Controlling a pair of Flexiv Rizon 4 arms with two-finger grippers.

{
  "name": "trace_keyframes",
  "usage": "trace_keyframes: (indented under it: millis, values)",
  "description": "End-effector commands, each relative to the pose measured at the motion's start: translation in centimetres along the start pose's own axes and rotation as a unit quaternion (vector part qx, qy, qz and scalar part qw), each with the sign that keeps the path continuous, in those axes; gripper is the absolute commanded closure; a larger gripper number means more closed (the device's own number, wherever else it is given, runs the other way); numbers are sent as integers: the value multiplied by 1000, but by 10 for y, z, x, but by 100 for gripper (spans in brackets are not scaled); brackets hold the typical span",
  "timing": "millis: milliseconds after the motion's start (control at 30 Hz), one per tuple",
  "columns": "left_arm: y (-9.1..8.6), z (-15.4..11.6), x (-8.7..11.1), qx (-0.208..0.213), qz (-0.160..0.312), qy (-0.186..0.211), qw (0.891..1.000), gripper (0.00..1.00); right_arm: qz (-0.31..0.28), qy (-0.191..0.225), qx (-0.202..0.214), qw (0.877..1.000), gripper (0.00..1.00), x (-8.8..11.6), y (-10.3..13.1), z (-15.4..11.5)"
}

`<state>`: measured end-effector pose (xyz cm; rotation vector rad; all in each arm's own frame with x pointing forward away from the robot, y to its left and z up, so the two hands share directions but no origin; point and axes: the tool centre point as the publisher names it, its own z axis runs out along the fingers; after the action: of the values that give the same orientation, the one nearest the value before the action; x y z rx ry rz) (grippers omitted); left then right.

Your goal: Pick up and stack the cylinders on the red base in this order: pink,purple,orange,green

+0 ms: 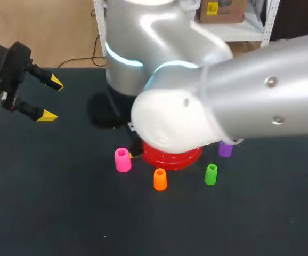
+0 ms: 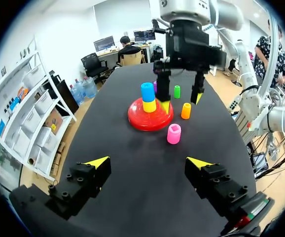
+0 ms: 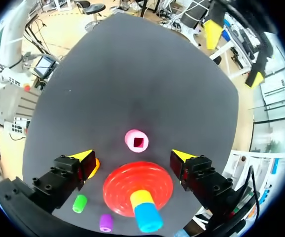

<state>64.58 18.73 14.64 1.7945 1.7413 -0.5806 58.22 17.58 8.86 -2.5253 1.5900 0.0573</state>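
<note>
Left arm (image 1: 7,66) sits far left, jaws spread wide — right arm (image 1: 239,90) hangs mid-table, jaws likewise parted.

red base (image 1: 170,159): mostly hidden under right arm (image 1: 250,96) | orange cylinder (image 3: 96,167): in front of red base

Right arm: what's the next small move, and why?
Probably ease the right gripper forward and down over the pink cylinder. The gripper is open and empty, pink is first in the order, and it stands upright on the table just ahead, beside the red base, which already holds a yellow cylinder and a blue cylinder.
</note>
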Motion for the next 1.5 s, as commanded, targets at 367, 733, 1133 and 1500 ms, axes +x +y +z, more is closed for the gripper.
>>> trace_keyframes:
  millis: [367,733,1133,1500]
  values:
    - [-1,0,1,-1,0,0,1000,0,7,24,-24,999,0,2,-6,41]
    - [-1,0,1,-1,0,0,1000,0,2,28,-18,999,0,-2,-14,58]
    - [-1,0,1,-1,0,0,1000,0,6,34,-30,999,0,3,-15,72]
    - [-1,0,1,-1,0,0,1000,0,7,33,-37,999,0,2,-15,76]
